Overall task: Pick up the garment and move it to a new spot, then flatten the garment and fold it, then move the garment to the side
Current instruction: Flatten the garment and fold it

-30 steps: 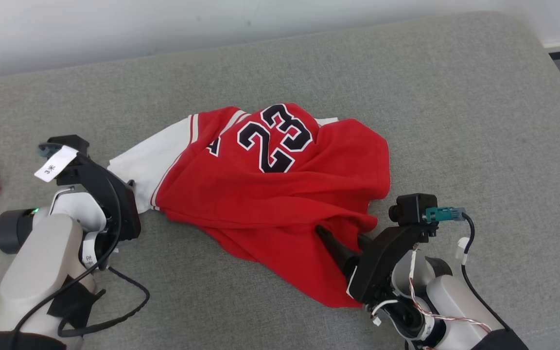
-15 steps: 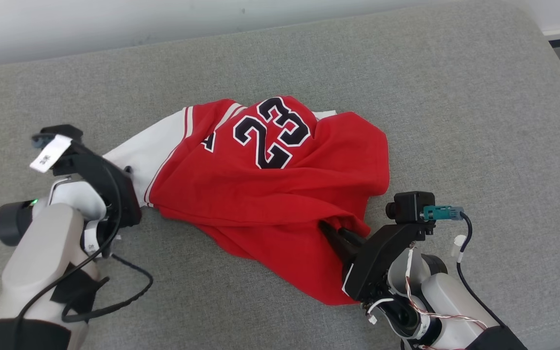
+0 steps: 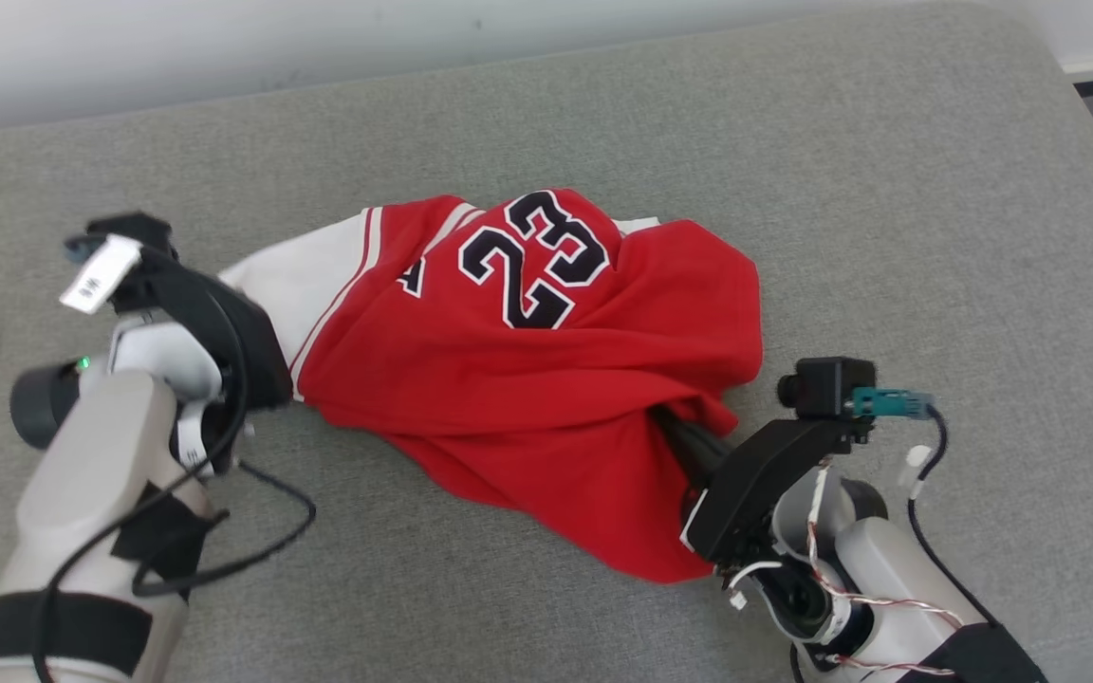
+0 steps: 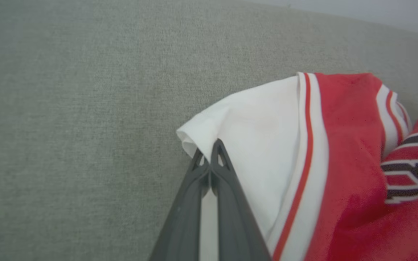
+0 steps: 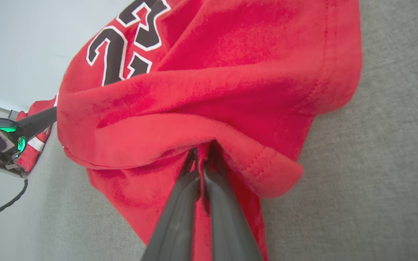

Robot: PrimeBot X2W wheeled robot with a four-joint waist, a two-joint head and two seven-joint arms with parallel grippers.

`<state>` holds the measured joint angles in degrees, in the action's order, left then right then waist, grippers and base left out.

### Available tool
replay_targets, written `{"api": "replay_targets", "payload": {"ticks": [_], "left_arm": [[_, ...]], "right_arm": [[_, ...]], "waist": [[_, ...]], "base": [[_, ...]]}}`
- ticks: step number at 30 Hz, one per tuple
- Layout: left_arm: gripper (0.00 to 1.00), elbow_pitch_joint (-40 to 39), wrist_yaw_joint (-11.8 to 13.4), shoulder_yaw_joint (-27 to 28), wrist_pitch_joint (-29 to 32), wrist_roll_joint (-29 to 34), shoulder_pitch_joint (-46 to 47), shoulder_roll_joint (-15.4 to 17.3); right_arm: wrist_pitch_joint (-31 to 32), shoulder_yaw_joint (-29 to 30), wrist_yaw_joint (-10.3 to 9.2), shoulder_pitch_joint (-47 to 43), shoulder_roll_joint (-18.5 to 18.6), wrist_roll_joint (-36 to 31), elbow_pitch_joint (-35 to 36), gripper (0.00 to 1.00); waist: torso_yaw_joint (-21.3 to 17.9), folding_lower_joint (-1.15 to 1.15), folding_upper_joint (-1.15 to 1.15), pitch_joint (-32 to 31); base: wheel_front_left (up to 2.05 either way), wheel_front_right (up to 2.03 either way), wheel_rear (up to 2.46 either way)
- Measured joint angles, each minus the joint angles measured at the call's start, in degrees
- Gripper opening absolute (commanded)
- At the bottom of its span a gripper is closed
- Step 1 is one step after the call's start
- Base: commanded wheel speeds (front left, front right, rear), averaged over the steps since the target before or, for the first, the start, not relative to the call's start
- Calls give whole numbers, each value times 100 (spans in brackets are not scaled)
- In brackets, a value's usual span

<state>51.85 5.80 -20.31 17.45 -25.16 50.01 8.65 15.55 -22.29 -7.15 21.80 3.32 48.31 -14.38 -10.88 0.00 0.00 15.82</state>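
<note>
Crumpled jersey [image 3: 546, 379] mid-cushion [image 3: 793, 171], number up, between both arms. Grasp at two points: left fingers [image 4: 230, 195] pinched tight on white sleeve [image 4: 252, 123] edge, right fingers [image 5: 180, 217] pinched tight on red hem [image 5: 267, 159] fold. Opposite-end grips likely chosen so lift stretches cloth open rather than bunching it.

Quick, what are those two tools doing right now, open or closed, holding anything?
Left tool: closed, pinching the jersey at its white sleeve.
Right tool: closed on the jersey's red hem.
</note>
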Motion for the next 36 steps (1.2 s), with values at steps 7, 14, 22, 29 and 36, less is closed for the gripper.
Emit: {"api": "replay_targets", "payload": {"ticks": [7, 14, 22, 29, 36], "left_arm": [[0, -76, 34, 550, -513, -293, 364, -200], [0, -392, 73, 1334, -1502, -975, 953, -568], [0, -1203, -230, 1518, -2694, -1255, 1306, -771], [0, -1651, -236, 1114, -2996, -1269, -576, -776], [0, -1366, -287, 653, -2959, -1270, -2631, -714]], "right_arm": [[-335, 305, -1, 357, 120, -125, 119, 0], [-950, 757, -11, 1973, 593, -755, -63, 0], [-1857, 1071, 421, 2897, 1137, -1070, 108, 0], [-1347, 495, 697, 644, 1572, -1093, 38, 0], [-1193, 65, 705, -628, 1513, -1111, -527, 0]], "waist": [[142, 0, 0, -115], [312, 0, 0, -405], [605, -2, -1, -819], [1050, -1, 0, -1060], [1413, -1, 0, -1208]], "base": [[0, 0, 0], [0, 0, 0], [0, 0, 0], [0, 0, 0], [0, 0, 0]]}}
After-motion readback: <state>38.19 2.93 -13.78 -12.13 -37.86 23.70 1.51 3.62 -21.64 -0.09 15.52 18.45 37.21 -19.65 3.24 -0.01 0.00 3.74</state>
